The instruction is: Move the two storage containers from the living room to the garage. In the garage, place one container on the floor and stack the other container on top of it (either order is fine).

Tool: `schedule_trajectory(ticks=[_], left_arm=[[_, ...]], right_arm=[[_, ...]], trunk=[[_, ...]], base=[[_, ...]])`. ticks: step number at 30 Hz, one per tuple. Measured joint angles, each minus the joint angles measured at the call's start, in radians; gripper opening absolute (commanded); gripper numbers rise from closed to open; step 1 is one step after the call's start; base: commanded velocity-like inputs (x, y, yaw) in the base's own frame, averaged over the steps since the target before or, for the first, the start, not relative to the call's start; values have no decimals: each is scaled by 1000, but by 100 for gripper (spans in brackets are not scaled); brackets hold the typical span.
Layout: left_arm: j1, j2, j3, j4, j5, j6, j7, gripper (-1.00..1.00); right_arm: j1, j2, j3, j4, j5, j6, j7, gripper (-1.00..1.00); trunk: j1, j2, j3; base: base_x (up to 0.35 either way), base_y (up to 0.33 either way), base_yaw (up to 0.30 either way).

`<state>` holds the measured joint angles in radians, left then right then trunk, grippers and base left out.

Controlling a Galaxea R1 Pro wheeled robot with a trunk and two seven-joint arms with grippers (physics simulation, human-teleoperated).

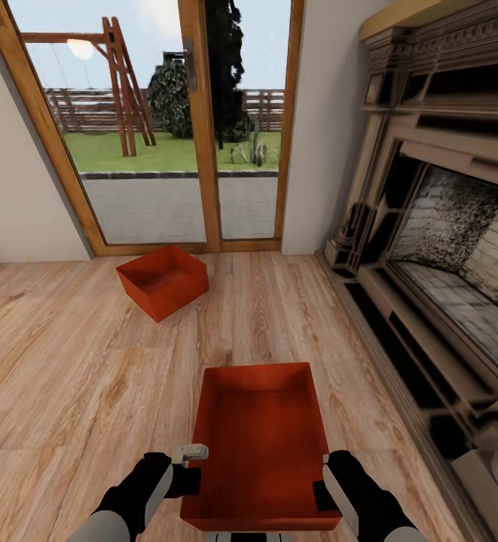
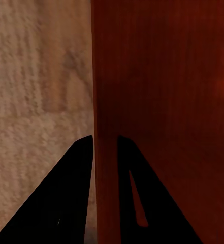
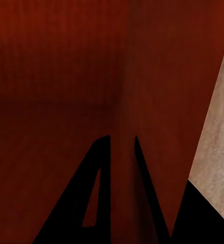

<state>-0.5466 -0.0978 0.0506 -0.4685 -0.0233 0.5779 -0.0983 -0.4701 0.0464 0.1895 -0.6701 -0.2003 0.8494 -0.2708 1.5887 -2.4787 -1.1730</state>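
Wood-plank living-room floor (image 1: 68,376): left tool (image 2: 105,145) and right tool (image 3: 123,145) each clamp a side wall of the near red-orange rectangular bin (image 1: 256,444); uneven lifting risks slipping the thin walls.

Past the glass: green grass (image 1: 166,150), a wooden swing frame (image 1: 120,83), a dark bush (image 1: 172,98), a wood fence (image 1: 90,109) (far back), a grey path (image 1: 166,207).
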Motion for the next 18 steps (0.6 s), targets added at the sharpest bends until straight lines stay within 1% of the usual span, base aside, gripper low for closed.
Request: schedule_trajectory(ticks=[18], left_arm=[[0,0,0,0,0,0,0,-100]], right_arm=[[0,0,0,0,0,0,0,-100]], trunk=[[0,0,0]], base=[[0,0,0]])
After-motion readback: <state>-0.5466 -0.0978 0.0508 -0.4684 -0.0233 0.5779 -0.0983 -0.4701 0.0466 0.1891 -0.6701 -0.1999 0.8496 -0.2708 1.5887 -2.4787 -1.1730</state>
